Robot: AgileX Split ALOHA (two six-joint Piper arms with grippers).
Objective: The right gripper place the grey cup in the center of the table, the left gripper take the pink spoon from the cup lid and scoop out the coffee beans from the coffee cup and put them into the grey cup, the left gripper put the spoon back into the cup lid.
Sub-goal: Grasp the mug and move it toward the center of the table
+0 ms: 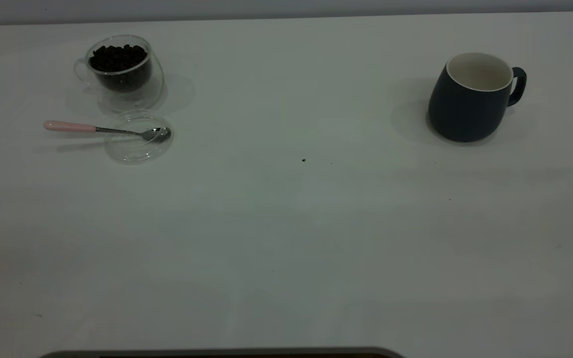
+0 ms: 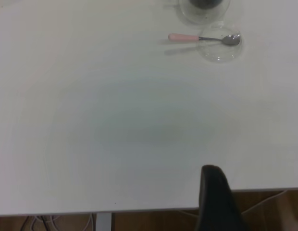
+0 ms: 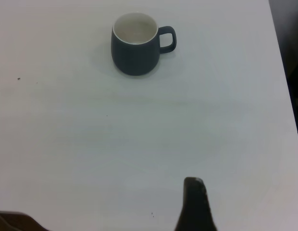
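Grey cup [image 1: 468, 102], a rounded dark blue-grey ceramic mug with a white inside and a loop handle, stands upright at about two o'clock on the plain white worktop [image 1: 286, 238] in the exterior view, with its handle turned toward three o'clock. Its inside looks bare. Well apart from it, at about ten o'clock, stands the coffee cup [image 1: 122, 69], a small clear double-walled glass cup with a clear handle on its nine o'clock side, holding a heap of dark brown coffee beans [image 1: 117, 57]. Just beside that cup, toward six o'clock, lies the cup lid [image 1: 139, 136], a small round clear shallow disc. The pink spoon [image 1: 105, 129], a teaspoon with a pale pink handle and shiny silver neck and bowl, rests across it: the bowl sits in the lid near its three o'clock edge, and the handle reaches out over the rim toward nine o'clock. A small dark speck [image 1: 303, 160] lies near the middle of the worktop.

Neither arm shows in the exterior view. Each wrist view shows only one matte black tip, the left tool [image 2: 216, 199] at the worktop's edge far from the spoon, the right tool [image 3: 196, 204] well apart from the mug; whether either is open or closed I cannot tell.
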